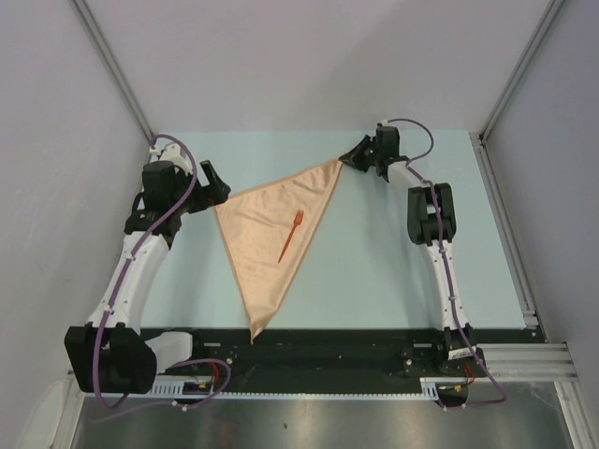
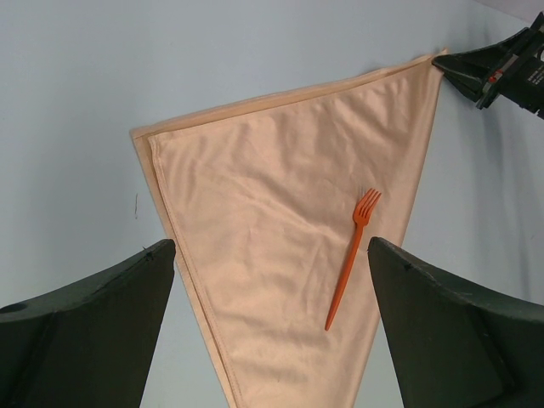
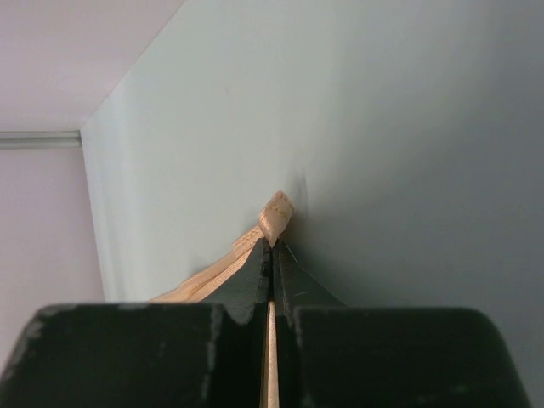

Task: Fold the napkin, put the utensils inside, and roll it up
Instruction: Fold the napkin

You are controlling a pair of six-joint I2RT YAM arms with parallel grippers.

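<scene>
One napkin (image 1: pixel 257 238), folded to a triangle, lies flat on the table (image 1: pixel 393 271), its narrow tip pointing at the near edge. Lying on its middle is the red-orange fork (image 1: pixel 290 238), tines toward the far side. Just beside the cloth's left corner hangs the left gripper (image 1: pixel 221 187), jaws spread wide and empty. At the far right corner the right gripper (image 1: pixel 348 159) is clamped tight on the cloth's tip.

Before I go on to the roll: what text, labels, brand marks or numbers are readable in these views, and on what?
None readable in any view.
The napkin and the fork are plain.
The table has no printing.
Nothing legible on the left pincer or the right pincer.
</scene>
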